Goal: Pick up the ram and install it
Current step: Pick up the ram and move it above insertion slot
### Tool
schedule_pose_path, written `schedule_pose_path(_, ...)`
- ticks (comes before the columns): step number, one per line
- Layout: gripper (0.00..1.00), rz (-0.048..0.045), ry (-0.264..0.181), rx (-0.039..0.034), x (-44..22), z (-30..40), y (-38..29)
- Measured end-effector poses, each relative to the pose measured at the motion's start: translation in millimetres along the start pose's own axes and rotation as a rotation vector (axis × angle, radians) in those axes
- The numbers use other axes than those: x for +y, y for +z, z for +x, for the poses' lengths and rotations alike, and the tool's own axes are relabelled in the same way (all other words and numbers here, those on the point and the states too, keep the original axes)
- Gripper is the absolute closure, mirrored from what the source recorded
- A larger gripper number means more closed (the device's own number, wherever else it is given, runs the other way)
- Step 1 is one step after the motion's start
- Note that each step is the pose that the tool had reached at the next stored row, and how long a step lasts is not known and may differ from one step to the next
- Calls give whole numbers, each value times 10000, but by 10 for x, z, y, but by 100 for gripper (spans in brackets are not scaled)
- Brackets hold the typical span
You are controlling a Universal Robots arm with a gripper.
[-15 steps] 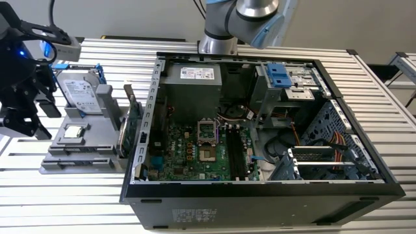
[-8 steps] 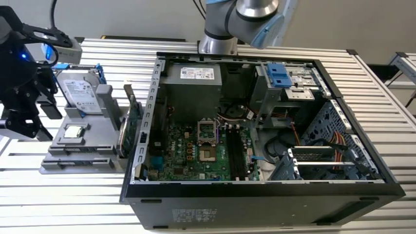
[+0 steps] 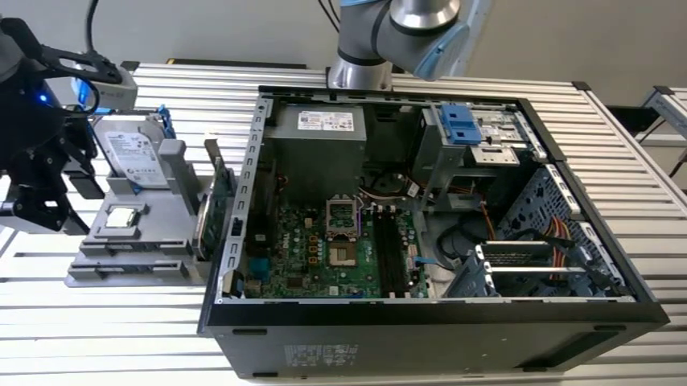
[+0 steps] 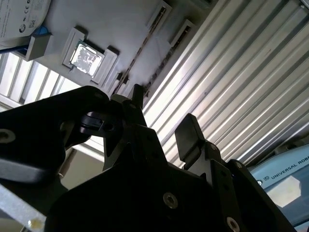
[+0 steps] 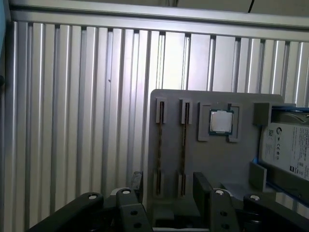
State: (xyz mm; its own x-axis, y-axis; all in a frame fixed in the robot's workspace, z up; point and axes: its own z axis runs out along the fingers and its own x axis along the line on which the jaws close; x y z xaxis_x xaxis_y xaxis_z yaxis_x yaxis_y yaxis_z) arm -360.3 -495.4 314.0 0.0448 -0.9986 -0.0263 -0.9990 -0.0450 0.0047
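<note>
The gripper (image 3: 41, 211) hung at the exterior view's left, above the slatted metal table (image 3: 96, 338) and just beside a gray parts holder (image 3: 118, 269). Its two black fingers (image 5: 203, 186) stood well apart with nothing between them. In both wrist views the ram (image 5: 184, 140) (image 4: 140, 48) sat edge-up in a narrow slot of that holder, seen as a thin brownish line, in the slot nearer the processor chip (image 5: 221, 121). A second, similar slot (image 5: 161, 142) ran parallel just beside it; it held another ram stick. The gripper (image 5: 169, 193) was near the end of these slots but touched neither the ram nor the holder. A hard drive (image 3: 134, 157) rested at the holder's far end, and a green expansion card (image 3: 220, 211) stood upright between the holder and the open computer case (image 3: 429, 338). Inside the case lay the green motherboard (image 3: 322, 257), with the power supply (image 3: 317, 133) behind it.
</note>
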Motion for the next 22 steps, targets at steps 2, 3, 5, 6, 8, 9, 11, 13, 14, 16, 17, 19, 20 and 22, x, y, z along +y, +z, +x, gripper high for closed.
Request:
schedule_pose_path(2,0,-1,0,1,0,1,13)
schedule_pose_path(3,0,-1,0,1,0,1,19)
schedule_pose_path(5,0,-1,-1,3,0,1,32)
schedule_pose_path(6,0,0,-1,4,-1,1,38)
schedule_pose_path(8,0,-1,-1,8,0,2,51)
schedule_pose_path(9,0,-1,-1,9,0,2,57)
schedule_pose_path(11,0,-1,-1,12,0,2,70)
schedule_pose_path(13,0,-1,-1,19,1,3,84)
schedule_pose_path(14,0,-2,-1,24,1,3,91)
schedule_pose_path(16,0,-2,0,33,3,3,103)
schedule_pose_path(17,0,-2,0,37,4,3,110)
schedule_pose_path(19,0,-2,0,48,6,3,124)
schedule_pose_path(20,0,-3,0,54,7,3,131)
schedule_pose_path(22,0,-3,0,66,7,4,146)
